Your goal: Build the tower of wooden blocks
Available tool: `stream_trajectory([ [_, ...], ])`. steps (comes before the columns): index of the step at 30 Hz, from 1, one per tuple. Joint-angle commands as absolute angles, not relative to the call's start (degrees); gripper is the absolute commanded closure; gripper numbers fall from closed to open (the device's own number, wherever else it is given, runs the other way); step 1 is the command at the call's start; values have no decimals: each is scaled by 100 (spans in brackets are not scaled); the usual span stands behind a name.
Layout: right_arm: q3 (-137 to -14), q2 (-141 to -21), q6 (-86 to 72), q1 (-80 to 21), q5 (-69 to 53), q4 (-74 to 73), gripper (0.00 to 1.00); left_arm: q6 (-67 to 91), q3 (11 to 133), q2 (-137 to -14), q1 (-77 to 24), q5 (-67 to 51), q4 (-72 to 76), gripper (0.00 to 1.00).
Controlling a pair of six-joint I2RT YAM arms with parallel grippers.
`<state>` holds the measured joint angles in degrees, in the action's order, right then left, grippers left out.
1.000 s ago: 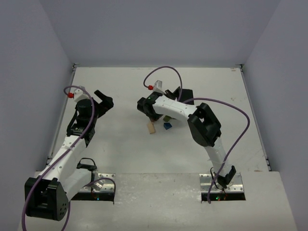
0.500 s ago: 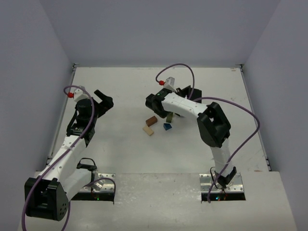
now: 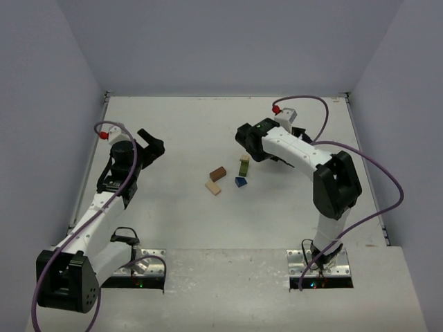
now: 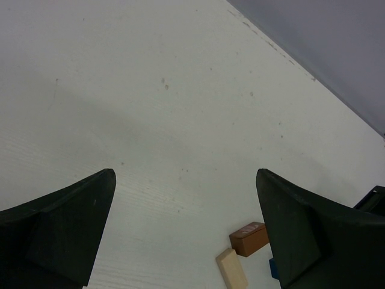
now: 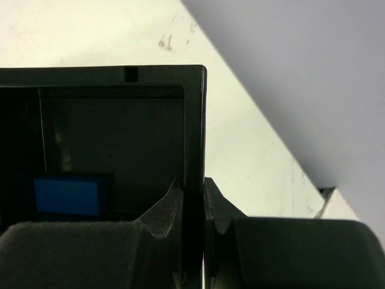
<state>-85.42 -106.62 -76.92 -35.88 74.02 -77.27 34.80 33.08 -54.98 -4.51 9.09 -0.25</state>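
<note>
Several little wood blocks lie loose on the table, not stacked: a reddish brown one, a pale tan one, a dark blue one and an olive green one. My right gripper hangs to the right of them and a little behind and is shut on the wall of the black plastic bin; its jaws pinch the wall edge. A blue block lies inside the bin. My left gripper is open and empty, to the left of the blocks. Its view shows the brown block and tan block between its fingers.
The table's back edge and the grey walls enclose the work area. The right arm's purple cable loops out toward the right wall. In the top view the arm hides most of the bin.
My right arm has swung back and to the right with the bin, uncovering the blocks; the brown block now lies in the open. The left arm has hardly moved.
</note>
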Motion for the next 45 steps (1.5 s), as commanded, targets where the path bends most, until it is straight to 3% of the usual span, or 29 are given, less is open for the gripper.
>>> stream_trajectory([
  [1, -8258, -10082, -7923, -3612, 6415, -7236, 100, 3428, 3584, -5586, -422, 759, 155, 0],
  [6, -6434, -8693, -5807, -3430, 4398, -2767, 100, 3427, 3604, -5624, -422, 723, 147, 0],
  [8, -5874, -8325, -5279, -3285, 3549, -1643, 100, 3419, 3609, -5611, -422, 738, 127, 0],
  [14, -5918, -8287, -3938, -3192, 3710, -897, 100, 3410, 3595, -5529, -422, 731, 123, 0],
  [18, -5340, -8236, -1056, -3082, 2352, 1244, 100, 3393, 3594, -5511, -422, 710, 132, 0],
  [20, -4691, -8048, 829, -3022, 590, 2470, 100, 3391, 3588, -5519, -422, 673, 142, 0],
  [24, -4320, -7702, 2615, -3026, -855, 2686, 100, 3372, 3589, -5528, -422, 677, 149, 0],
  [29, -4789, -7576, 3590, -3028, -257, 1899, 100, 3357, 3595, -5546, -422, 716, 149, 0],
  [36, -4694, -7374, 4504, -3042, 76, 2147, 100, 3357, 3603, -5572, -422, 708, 158, 0],
  [45, -4160, -8449, 7251, -3662, 2207, 5508, 100, 3349, 3643, -5616, -422, 859, 99, 0],
])
